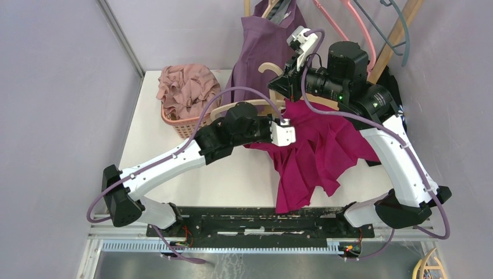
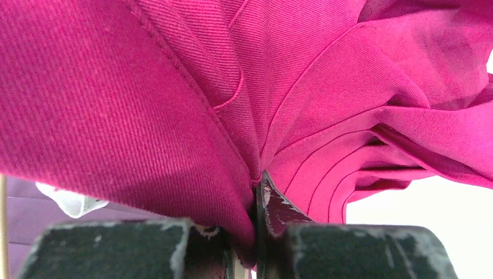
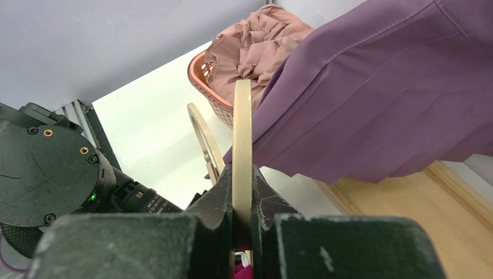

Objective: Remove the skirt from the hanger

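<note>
Here the left gripper (image 2: 256, 226) is pressed together on a fold of the magenta skirt (image 1: 320, 151), with cloth bunched between its black fingers (image 2: 116, 250). The right gripper (image 3: 242, 197) is clamped on the wooden hanger (image 3: 242, 128), which stands edge-on and upright between its jaws. From there the skirt spreads down across the white table (image 1: 232, 180), its hem lying close to the black mounting rail (image 1: 256, 218) at the near edge.

A purple garment (image 1: 261, 52) hangs at the back, just beyond the right gripper. At the table's back left sits an orange-pink basket (image 1: 180, 125), heaped with dusty-pink cloth (image 1: 186, 87). Pink hangers (image 1: 334, 20) and a slanted wooden bar (image 1: 395, 40) show at the upper right. Pale lilac walls (image 1: 58, 87) close in the left, back and right sides.
</note>
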Action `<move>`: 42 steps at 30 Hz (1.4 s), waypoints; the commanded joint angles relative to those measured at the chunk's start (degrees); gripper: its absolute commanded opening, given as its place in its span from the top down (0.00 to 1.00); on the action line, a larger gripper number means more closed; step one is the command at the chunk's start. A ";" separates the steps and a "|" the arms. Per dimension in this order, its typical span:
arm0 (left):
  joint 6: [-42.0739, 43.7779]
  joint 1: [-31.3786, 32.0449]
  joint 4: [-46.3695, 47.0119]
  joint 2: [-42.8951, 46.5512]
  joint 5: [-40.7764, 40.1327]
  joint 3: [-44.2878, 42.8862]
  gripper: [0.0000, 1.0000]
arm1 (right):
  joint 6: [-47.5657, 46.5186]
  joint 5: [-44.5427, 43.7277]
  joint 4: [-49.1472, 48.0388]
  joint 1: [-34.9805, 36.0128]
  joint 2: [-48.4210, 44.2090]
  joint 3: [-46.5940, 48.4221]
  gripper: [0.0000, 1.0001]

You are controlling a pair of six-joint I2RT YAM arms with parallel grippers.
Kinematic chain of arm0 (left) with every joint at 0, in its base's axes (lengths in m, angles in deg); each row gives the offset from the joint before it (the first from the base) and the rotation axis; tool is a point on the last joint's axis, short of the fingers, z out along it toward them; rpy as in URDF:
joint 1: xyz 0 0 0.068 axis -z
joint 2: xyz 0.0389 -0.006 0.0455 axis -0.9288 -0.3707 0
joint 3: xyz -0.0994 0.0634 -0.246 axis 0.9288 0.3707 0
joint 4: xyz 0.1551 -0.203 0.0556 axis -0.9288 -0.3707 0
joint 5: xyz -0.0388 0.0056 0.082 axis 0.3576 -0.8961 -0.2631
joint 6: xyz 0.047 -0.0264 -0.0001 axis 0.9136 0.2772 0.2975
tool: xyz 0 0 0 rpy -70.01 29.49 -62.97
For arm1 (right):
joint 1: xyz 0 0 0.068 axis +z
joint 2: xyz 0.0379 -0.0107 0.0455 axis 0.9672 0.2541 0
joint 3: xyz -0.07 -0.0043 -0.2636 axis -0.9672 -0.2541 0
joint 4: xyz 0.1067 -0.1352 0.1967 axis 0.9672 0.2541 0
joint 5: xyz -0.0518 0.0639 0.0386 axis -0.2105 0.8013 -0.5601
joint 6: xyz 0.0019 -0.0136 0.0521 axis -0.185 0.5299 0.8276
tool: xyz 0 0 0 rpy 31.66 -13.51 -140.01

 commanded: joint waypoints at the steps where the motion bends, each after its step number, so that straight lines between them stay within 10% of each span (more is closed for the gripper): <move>1: -1.17 0.45 9.50 0.17 -0.25 -2.16 0.97 | -0.66 -5.03 -9.13 -0.79 -0.35 4.34 0.99; 13: -1.88 0.43 16.56 0.36 -2.89 -1.72 0.46 | -1.06 -4.54 -8.69 -0.79 -0.70 3.72 0.99; 17: -1.98 0.50 18.88 0.18 -3.08 -1.17 0.56 | -1.04 -4.50 -8.61 -0.79 -0.79 3.74 0.99; 20: -2.42 0.45 18.92 -0.19 -2.97 -1.43 0.96 | -1.10 -4.60 -8.59 -0.79 -0.88 3.56 0.99; 42: -18.99 0.43 11.61 6.68 12.77 0.04 0.97 | -1.45 -8.46 -11.35 -0.79 3.80 5.95 0.99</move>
